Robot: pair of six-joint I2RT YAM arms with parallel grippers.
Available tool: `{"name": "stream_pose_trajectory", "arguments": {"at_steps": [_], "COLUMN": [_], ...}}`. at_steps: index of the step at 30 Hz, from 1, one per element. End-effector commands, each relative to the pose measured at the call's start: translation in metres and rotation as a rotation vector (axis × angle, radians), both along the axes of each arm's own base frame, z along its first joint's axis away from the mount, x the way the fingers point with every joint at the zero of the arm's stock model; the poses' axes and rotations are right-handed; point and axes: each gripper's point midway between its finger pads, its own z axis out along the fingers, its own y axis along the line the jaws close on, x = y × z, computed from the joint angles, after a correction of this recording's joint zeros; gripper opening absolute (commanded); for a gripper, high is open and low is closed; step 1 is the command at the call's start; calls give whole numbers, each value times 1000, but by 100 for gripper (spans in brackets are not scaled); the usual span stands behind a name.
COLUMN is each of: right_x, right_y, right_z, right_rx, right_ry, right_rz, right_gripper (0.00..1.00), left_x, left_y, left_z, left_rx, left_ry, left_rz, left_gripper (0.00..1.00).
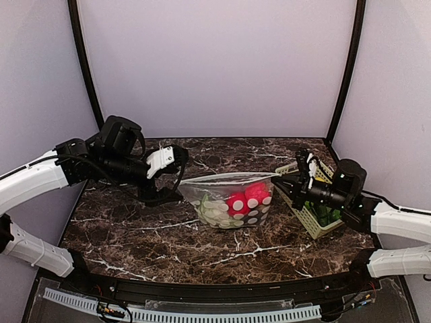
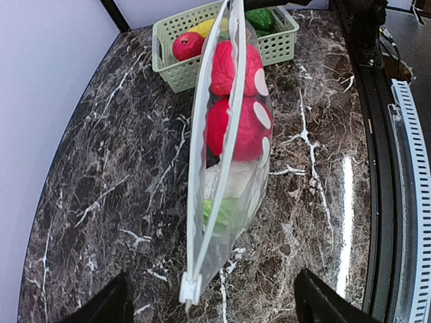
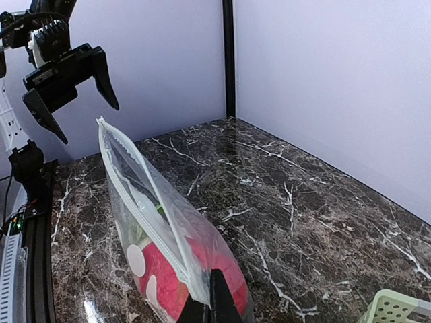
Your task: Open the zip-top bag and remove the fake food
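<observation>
The left claw [image 3: 89, 121] is wide open. Its two black fingers [image 3: 106, 79] stand far apart and hold nothing. It hangs in the air just past the left end of the zip-top bag [image 1: 232, 198]. The bag's little white slider [image 2: 190, 286] sits at that end, between the open fingers, and does not touch them.

The right claw [image 3: 212, 306] is shut tight. It pinches the top edge of the bag at the bag's right end. The top of the bag runs almost flat from one claw to the other.

The bag is in the middle of the table [image 1: 135, 235], and its round bottom seems to rest on the dark stone top. Along its top run two white strips with a thin gap between them, so the mouth looks a little bit open.

Inside the bag are two red fruits [image 2: 236, 128], one behind the other. Next to them, toward the left claw, is a white cauliflower [image 2: 225, 178] with green leaves.

A light-green basket [image 2: 175, 70] sits by the right edge of the table, just behind the right claw. In it are a red toy, a yellow toy and a dark-green toy.
</observation>
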Motion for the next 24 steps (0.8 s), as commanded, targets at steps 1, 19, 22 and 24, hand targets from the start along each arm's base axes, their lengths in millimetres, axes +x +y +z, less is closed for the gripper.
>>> {"name": "stream_pose_trajectory", "arguments": {"at_steps": [1,19,22,24], "right_x": [-7,-7,-13,-15], "right_y": [11,23,28,29], "right_z": [23,21,16,16], "right_rx": [32,58,32,28], "right_ry": [-63,19,5,-4], "right_rz": [79,33,76,89], "right_gripper": [0,0,0,0], "left_x": [-7,-3,-7,-2], "left_y": [-2,4,12,2], "left_z": [40,71,80,69], "left_rx": [-85,-349,-225,-97], "left_ry": [5,188,95,72], "left_rz": [-1,444,371,313], "left_gripper": [89,82,83,80]}}
